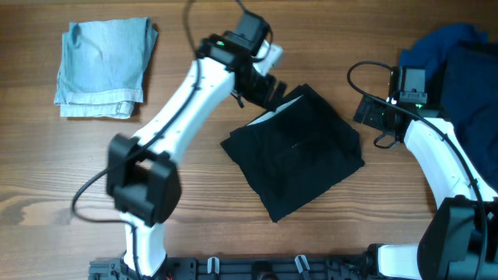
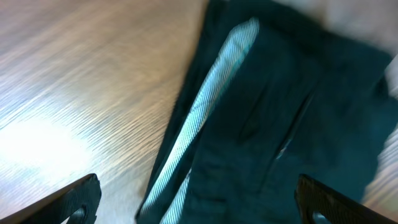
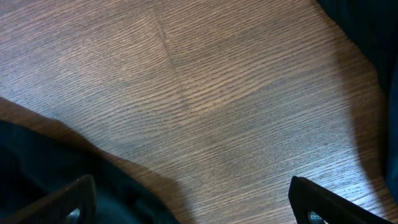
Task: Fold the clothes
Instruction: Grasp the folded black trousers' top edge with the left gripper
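**Black shorts lying folded near mid-table, both grippers released**

Black shorts (image 1: 299, 152) are lying as a folded, roughly square bundle turned like a diamond, just toward 3 o'clock from the middle of the table (image 1: 62, 179). A whitish waistband (image 1: 268, 117) is showing as a pale strip along the edge facing 10 o'clock. In the left wrist view that strip (image 2: 211, 106) is running diagonally between dark layers, and the cloth is looking soft and creased.

I am seeing the left gripper (image 1: 264, 87) hanging over the bundle's 11 o'clock corner. Its fingers (image 2: 78, 199) are standing wide apart at the edges of the wrist view, and nothing is pinched between them; whether they are brushing the fabric I cannot tell.

The right gripper (image 1: 372, 115) is sitting at 2 o'clock from the shorts, just beside them. Its jaws are spread fully and are holding nothing. Its wrist camera is showing bare wood between the fingers (image 3: 74, 202).

A pale blue garment (image 1: 103, 68) is lying folded at the table's 10 o'clock. Dark blue garments (image 1: 459, 62) are heaped at 2 o'clock.
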Robot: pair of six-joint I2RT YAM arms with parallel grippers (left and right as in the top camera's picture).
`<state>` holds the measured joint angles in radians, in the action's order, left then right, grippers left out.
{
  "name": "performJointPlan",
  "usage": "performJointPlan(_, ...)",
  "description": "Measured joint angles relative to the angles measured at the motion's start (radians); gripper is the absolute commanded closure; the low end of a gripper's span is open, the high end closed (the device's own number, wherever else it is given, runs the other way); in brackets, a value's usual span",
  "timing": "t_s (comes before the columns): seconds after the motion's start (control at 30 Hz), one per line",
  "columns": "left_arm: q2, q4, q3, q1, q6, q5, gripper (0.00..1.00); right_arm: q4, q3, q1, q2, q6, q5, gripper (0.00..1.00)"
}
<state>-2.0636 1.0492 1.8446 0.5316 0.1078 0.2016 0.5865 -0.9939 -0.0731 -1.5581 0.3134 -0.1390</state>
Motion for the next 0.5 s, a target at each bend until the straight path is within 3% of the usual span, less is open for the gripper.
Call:
performJointPlan(0.07, -0.042, 0.000, -0.002, 0.015, 0.098, -0.003, 0.00, 0.000, 0.000, 0.000, 0.000, 0.000, 0.000, 0.00)
performJointPlan(0.2, -0.092, -0.011, -0.006, 0.035, 0.182, -0.003, 0.00, 0.000, 0.000, 0.000, 0.000, 0.000, 0.000, 0.00)
performJointPlan(0.5, -0.147, -0.043, -0.006, 0.038, 0.231, 0.006, 0.00, 0.000, 0.000, 0.000, 0.000, 0.000, 0.000, 0.00)
